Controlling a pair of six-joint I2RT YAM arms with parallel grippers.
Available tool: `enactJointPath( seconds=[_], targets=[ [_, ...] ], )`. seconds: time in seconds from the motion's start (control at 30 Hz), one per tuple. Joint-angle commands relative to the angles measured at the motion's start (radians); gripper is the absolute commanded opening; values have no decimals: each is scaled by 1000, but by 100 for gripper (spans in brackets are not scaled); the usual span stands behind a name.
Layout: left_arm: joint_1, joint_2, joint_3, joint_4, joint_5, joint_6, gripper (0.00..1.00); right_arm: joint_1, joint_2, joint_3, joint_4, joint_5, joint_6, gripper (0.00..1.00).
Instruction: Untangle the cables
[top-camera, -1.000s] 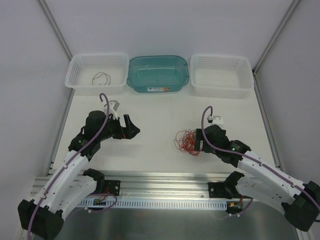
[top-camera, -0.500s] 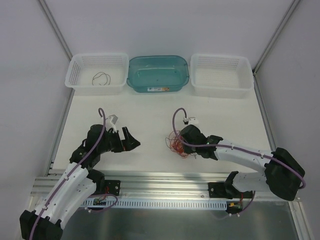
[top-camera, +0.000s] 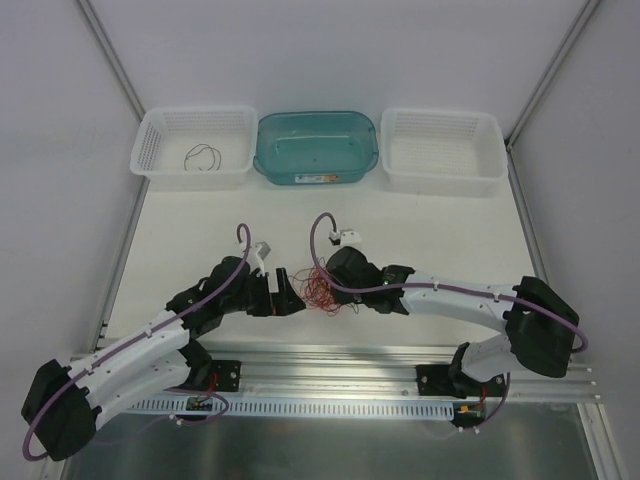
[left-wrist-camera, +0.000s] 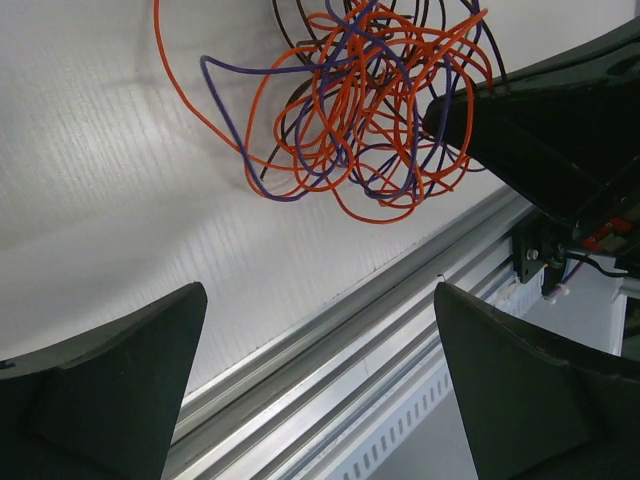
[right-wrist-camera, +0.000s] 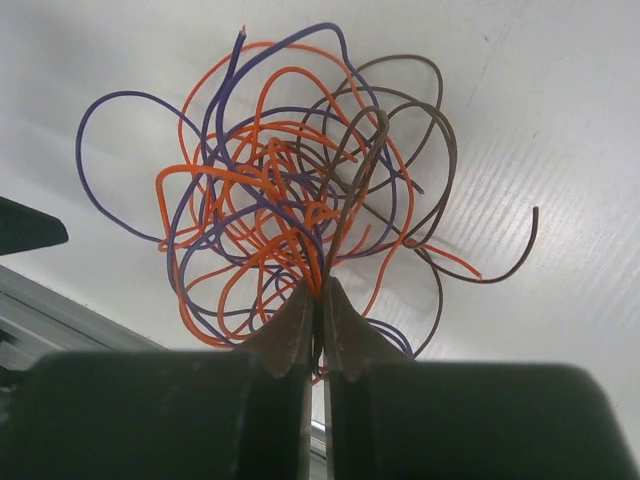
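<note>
The cables (top-camera: 318, 291) form a small tangle of orange, purple and dark brown wires near the table's front edge, also seen in the left wrist view (left-wrist-camera: 360, 110) and the right wrist view (right-wrist-camera: 300, 190). My right gripper (top-camera: 326, 284) is shut on strands at the tangle's near side, jaws pressed together (right-wrist-camera: 320, 290). My left gripper (top-camera: 290, 294) sits just left of the tangle, open and empty (left-wrist-camera: 318, 300), its fingers over the table top beside the wires. The right gripper's dark tip (left-wrist-camera: 470, 110) shows against the tangle in the left wrist view.
At the back stand a white basket (top-camera: 150, 140) with one loose dark cable (top-camera: 203, 155), a teal bin (top-camera: 268, 160) and another white basket (top-camera: 495, 165). An aluminium rail (top-camera: 330, 352) runs along the front edge, just below the tangle.
My right gripper has shut on the tangle and dragged it left toward the table's middle. My left arm has swung right and now sits beside the tangle, still open.
</note>
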Motion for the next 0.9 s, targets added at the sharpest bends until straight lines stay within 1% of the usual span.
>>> enactJointPath(
  seconds=[0.0, 0.03, 0.1, 0.17, 0.2, 0.27, 0.33, 0.47, 0.57, 0.73, 0.87],
  targets=[
    [-79, 61, 50, 89, -143, -54, 99, 18, 30, 28, 40, -4, 47, 1],
    [-111, 78, 54, 105, -159, -63, 99, 21, 38, 27, 48, -9, 52, 1],
    [-139, 133, 58, 137, -189, -86, 99, 27, 56, 30, 64, -21, 64, 4],
    [-173, 163, 69, 145, -202, -104, 99, 38, 67, 45, 59, -21, 67, 12],
    [-185, 184, 70, 168, -227, -108, 99, 47, 67, 51, 44, -16, 63, 22],
    [-217, 201, 74, 174, -238, -117, 99, 55, 48, 63, 12, 5, 56, 28],
    [-236, 209, 72, 177, -284, -129, 99, 56, 25, 66, -8, 39, 52, 37],
    [-249, 227, 64, 185, -318, -146, 99, 56, -33, 45, -50, 85, 41, 38],
    [-256, 241, 61, 192, -339, -154, 98, 58, -61, 19, -45, 88, 44, 37],
    [-260, 283, 73, 212, -354, -158, 96, 58, -56, -1, -22, 74, 43, 34],
    [-269, 351, 95, 238, -350, -160, 94, 56, -33, -7, 7, 71, 50, 33]
  ],
)
